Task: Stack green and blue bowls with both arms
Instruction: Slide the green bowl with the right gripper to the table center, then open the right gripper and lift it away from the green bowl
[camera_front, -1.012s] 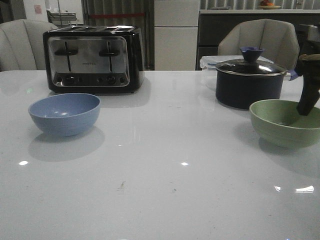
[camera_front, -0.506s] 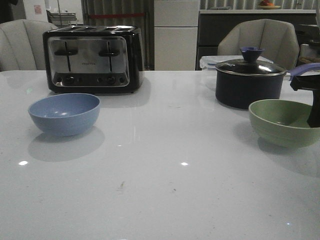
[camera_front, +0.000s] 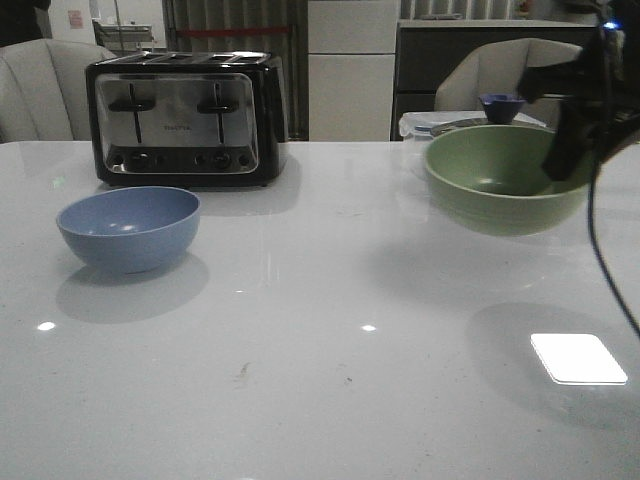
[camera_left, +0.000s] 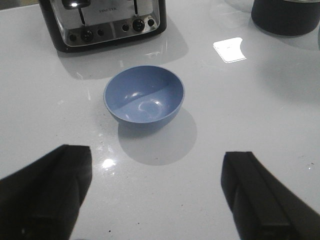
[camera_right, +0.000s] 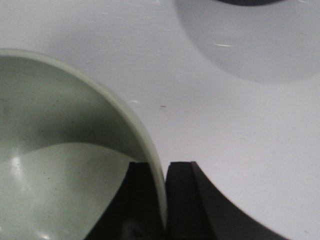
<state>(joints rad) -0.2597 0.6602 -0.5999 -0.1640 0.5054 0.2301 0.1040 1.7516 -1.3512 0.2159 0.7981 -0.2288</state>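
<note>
Round, matte sage-green plastic bowl (camera_front: 505, 180) hung clear above the glossy white counter (camera_front: 320, 380) near its right edge, its thin rim pinched between the closed fingers of the dark angular right gripper (camera_right: 165, 172). Its matching dusty-blue bowl (camera_left: 144, 94) sat upright toward the left edge, beyond the spread-apart, empty left gripper (camera_left: 155, 175).

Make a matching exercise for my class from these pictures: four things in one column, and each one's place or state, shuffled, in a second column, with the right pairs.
Things:
1. green bowl
2. blue bowl
3. toaster
4. left gripper

States:
A. open, holding nothing
B. lifted off the table, rim pinched by the right gripper
C. resting on the table, untouched
D. standing behind the blue bowl

Pairs: 1-B, 2-C, 3-D, 4-A
</note>
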